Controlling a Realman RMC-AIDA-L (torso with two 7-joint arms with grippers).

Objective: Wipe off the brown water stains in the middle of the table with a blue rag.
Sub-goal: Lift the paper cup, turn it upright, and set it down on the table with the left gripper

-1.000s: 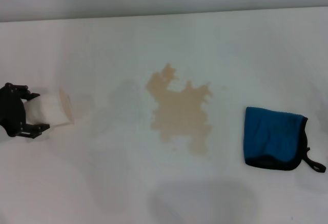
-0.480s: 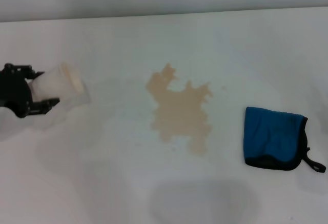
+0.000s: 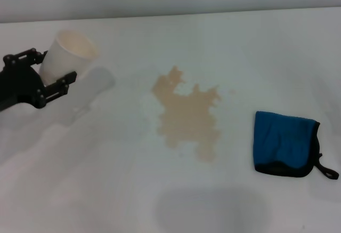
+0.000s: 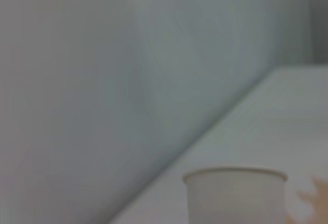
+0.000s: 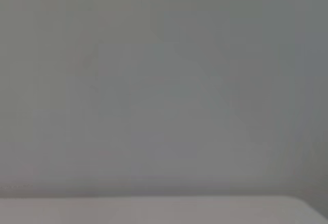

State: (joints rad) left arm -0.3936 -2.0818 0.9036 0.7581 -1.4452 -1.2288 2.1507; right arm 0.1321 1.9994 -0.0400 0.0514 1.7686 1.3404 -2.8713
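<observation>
Left gripper (image 3: 52, 76), clamped on the paper cup (image 3: 66, 57), has lifted it, still tilted, at far left; brown water stains (image 3: 187, 115) and blue rag (image 3: 284, 143) untouched, wiping not begun.

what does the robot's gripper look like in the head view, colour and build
Only the left gripper shows: matte black, built of flat angular linkage bars with small visible pivot joints and slim straight fingers. No cables or markings are visible. The right arm and gripper are out of view.
</observation>
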